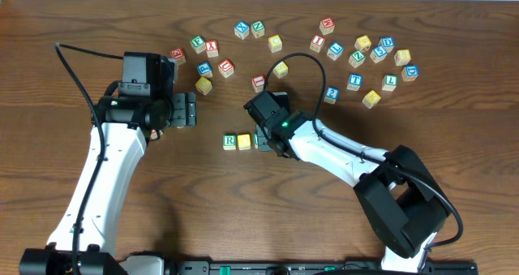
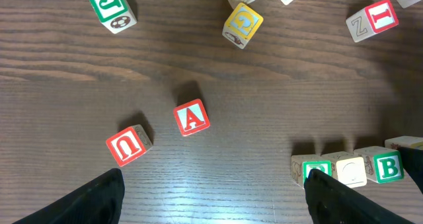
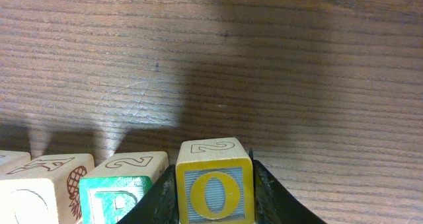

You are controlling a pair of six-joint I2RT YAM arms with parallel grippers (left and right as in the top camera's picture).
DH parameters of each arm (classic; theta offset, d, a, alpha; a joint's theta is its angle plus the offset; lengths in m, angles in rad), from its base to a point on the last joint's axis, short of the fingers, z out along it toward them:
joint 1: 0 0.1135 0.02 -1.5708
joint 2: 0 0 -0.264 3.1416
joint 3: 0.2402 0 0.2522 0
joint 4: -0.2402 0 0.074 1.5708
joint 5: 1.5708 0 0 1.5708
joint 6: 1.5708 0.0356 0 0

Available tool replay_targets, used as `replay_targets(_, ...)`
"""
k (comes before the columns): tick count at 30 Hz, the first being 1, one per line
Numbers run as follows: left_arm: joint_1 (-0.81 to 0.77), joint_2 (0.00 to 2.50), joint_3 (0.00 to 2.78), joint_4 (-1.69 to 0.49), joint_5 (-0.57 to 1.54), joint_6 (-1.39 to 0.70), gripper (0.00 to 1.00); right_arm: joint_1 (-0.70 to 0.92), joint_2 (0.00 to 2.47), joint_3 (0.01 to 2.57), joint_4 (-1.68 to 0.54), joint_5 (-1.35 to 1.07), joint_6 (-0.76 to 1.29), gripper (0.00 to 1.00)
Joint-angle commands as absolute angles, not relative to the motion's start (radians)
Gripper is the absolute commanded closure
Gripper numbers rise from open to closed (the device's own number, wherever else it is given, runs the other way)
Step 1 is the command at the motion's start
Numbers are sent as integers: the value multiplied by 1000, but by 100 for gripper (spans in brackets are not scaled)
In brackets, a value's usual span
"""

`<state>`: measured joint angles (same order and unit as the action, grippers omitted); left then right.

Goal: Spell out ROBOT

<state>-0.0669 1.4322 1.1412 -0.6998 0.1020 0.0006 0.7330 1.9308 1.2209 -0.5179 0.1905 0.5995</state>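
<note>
A row of cubes lies left of centre: green R (image 1: 229, 141), a yellow-topped cube (image 1: 244, 142), then green B (image 1: 259, 141), half under my right gripper (image 1: 272, 141). In the right wrist view that gripper (image 3: 215, 174) is opening around a yellow O cube (image 3: 213, 191), one finger on each side, close beside the B cube (image 3: 119, 197). The left wrist view shows R (image 2: 316, 171), the pale cube (image 2: 351, 172) and B (image 2: 388, 168). My left gripper (image 2: 215, 184) hovers open over red A and red U, left of the row. A blue T cube (image 1: 354, 81) sits at the back right.
Loose cubes are scattered along the back of the table, among them a blue 2 cube (image 1: 332, 94). Red A (image 2: 192, 117) and red U (image 2: 127, 147) lie under my left gripper, with green J (image 2: 111, 6) and a yellow cube (image 2: 242, 22) farther off.
</note>
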Motion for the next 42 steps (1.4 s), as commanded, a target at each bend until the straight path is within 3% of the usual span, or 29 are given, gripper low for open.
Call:
replay_targets(1, -62, 1422, 1147, -703, 94, 3, 14, 741, 1949, 1214, -516, 196, 613, 68)
replay_targets(29, -62, 1422, 1147, -703, 94, 3, 14, 741, 1949, 1214, -516, 196, 613, 65)
replay_targets(35, -62, 1422, 1147, -703, 94, 3, 14, 741, 1949, 1214, -516, 196, 613, 76)
replay_targets(42, -62, 1422, 1147, -703, 94, 3, 14, 741, 1949, 1214, -516, 196, 613, 62)
